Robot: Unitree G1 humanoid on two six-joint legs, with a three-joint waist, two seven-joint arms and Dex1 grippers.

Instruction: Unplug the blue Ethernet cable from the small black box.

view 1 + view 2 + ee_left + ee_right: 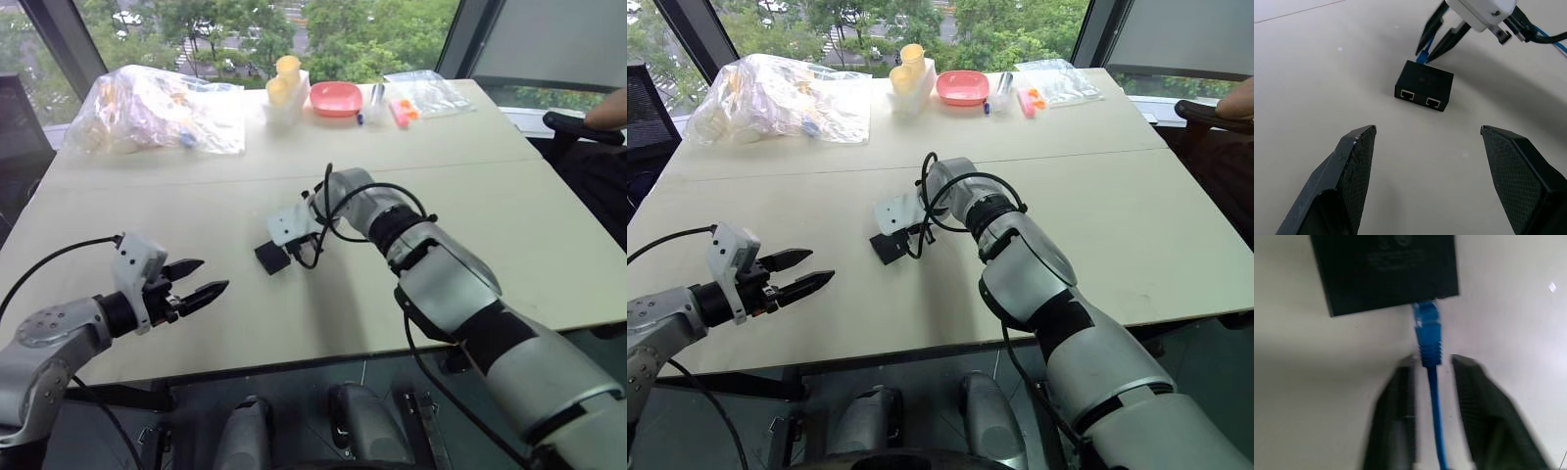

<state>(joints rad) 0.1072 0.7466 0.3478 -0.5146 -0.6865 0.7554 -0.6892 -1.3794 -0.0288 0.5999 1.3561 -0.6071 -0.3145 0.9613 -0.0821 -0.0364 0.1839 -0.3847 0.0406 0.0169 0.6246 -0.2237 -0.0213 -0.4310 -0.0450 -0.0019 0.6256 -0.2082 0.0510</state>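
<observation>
While plug's still in the small black box [1424,85] | my R gripper [1432,364] closing around the blue Ethernet cable [1429,335] | L gripper [199,281] spread wide, holding nothing

You have the small black box [1423,85] lying flat mid-desk, two empty ports along one side. The blue Ethernet cable [1428,335] is still plugged into the opposite side, its ribbed blue boot leaving toward 6 o'clock in the right wrist view.

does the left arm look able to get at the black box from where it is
Probably yes: the left pincer stands open facing the small black box, with bare table between. The right pincer is closing around the blue Ethernet cable on the far side.
</observation>
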